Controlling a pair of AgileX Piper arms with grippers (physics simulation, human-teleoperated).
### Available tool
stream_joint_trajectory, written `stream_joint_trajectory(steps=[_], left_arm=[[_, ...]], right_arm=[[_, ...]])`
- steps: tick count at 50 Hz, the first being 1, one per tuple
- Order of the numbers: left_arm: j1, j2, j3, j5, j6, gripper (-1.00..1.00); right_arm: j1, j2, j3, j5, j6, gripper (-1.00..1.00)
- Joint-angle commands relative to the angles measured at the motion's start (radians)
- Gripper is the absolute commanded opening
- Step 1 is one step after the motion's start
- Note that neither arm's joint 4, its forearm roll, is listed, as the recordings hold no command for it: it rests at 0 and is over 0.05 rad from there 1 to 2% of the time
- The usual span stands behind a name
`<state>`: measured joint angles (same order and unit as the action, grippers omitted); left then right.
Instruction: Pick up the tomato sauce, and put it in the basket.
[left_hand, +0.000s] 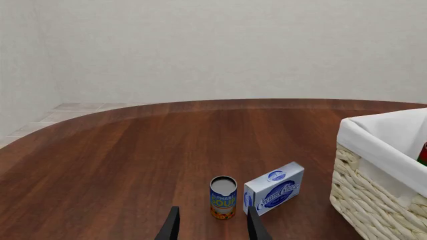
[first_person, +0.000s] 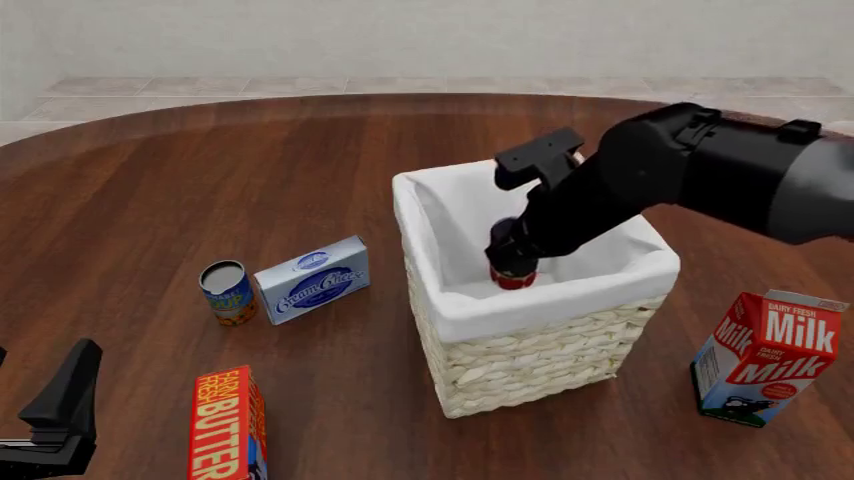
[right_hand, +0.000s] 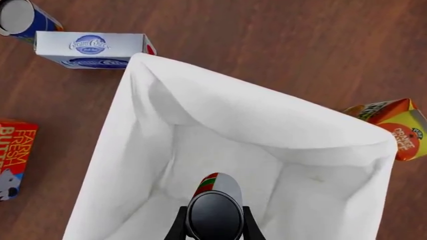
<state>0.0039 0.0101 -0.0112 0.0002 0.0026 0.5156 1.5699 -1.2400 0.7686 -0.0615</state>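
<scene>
In the front view, my right gripper (first_person: 513, 262) is closed on the tomato sauce (first_person: 511, 275), a rigid, smooth, probably light can best held across its curved sides, inside the basket (first_person: 534, 350). The right wrist view shows its red label and dark end directly between the fingers. In the left wrist view, my left gripper (left_hand: 212, 227) is parted and empty.

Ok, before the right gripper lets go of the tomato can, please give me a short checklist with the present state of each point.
1. Right gripper grips the tomato can: ok.
2. Can is inside the basket rim: ok.
3. Can touches the basket floor: cannot tell.
4. Can is upright: not ok, it looks tilted.
5. Left gripper is away from the basket: ok.
6. Soup can and cream cheese box stand clear of the basket: ok.
</scene>
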Motion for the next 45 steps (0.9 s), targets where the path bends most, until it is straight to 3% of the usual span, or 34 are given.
stream_joint_trajectory(steps=[1,28,29,45], left_arm=[[0.001,-0.002,0.004,-0.001,0.001,1.00],[0.001,-0.003,0.004,-0.001,0.001,1.00],[0.001,-0.003,0.004,-0.001,0.001,1.00],[0.001,-0.003,0.004,-0.001,0.001,1.00]], right_arm=[[0.004,0.012,0.007,-0.012,0.022,-1.00],[-0.015,0.025,0.008,-0.019,0.019,-1.00],[-0.014,0.027,0.011,-0.015,0.015,1.00],[-0.025,0.024,0.009,-0.012,0.011,1.00]])
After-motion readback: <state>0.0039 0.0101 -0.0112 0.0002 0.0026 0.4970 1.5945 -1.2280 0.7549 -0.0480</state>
